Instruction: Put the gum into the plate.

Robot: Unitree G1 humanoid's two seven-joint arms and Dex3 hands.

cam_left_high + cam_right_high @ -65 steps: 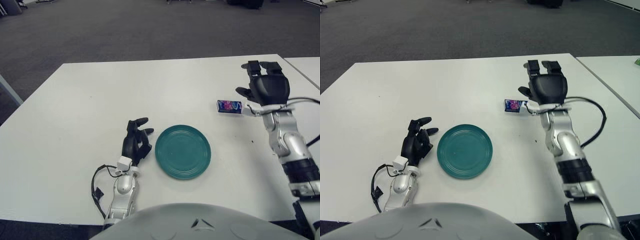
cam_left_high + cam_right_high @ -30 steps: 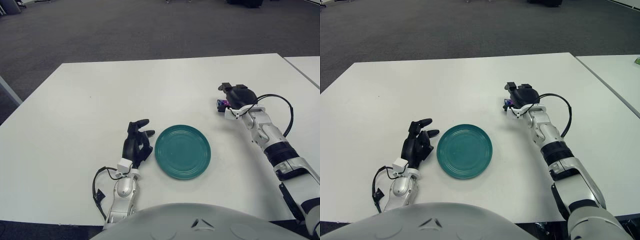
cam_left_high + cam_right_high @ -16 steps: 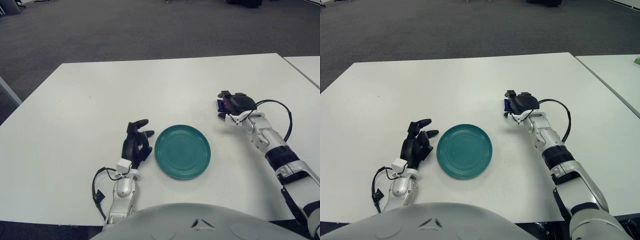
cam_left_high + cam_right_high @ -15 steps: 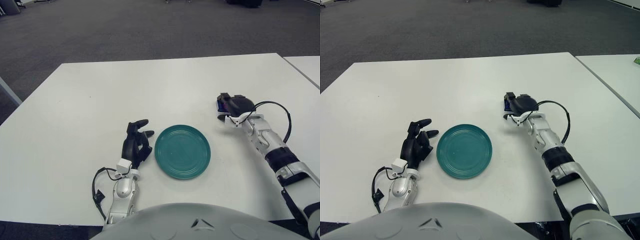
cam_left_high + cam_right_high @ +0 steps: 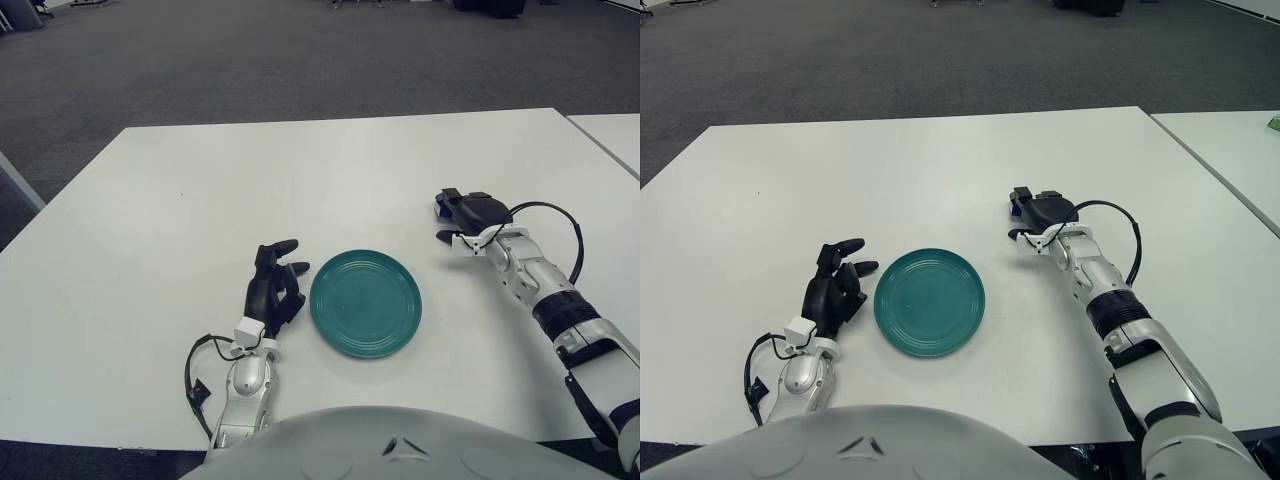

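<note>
The gum (image 5: 441,211) is a small blue and purple pack on the white table, right of the plate; only a blue sliver of it shows, also in the right eye view (image 5: 1015,209). My right hand (image 5: 464,215) lies over it, fingers curled on its far side and thumb on the near side, closed around it at table level. The teal plate (image 5: 365,303) sits at the table's front centre and holds nothing. My left hand (image 5: 273,288) rests on the table just left of the plate, fingers relaxed, holding nothing.
The white table (image 5: 200,200) stretches wide to the left and back. A second white table (image 5: 610,130) stands at the far right with a narrow gap between. A black cable (image 5: 195,375) loops by my left wrist. Grey carpet lies beyond.
My right hand came down from a raised, open pose beside the gum, moved left over it and curled around it, hiding most of the pack. The left hand and plate have not moved.
</note>
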